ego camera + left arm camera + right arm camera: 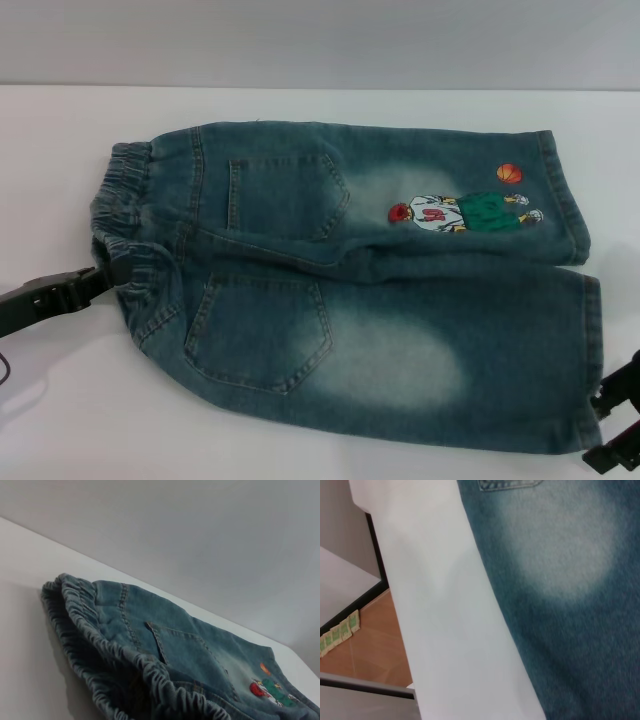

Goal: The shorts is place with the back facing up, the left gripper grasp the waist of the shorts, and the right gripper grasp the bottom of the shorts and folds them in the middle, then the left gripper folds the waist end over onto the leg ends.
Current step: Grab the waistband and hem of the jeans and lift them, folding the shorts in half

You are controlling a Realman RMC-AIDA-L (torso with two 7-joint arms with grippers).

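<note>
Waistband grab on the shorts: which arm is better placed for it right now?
Left. The left gripper is already at the waist of the shorts, on the robot's left. The right gripper sits at the opposite side by the leg ends.

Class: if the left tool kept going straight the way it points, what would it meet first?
Most likely the waist of the shorts: the left tool points right at that band, seemingly touching it already.

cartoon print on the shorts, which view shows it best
The head view: the cartoon print lies whole and unobstructed on the shorts. The left wrist view catches it only small and cut off at the picture's edge. The right wrist view shows only plain denim.
</note>
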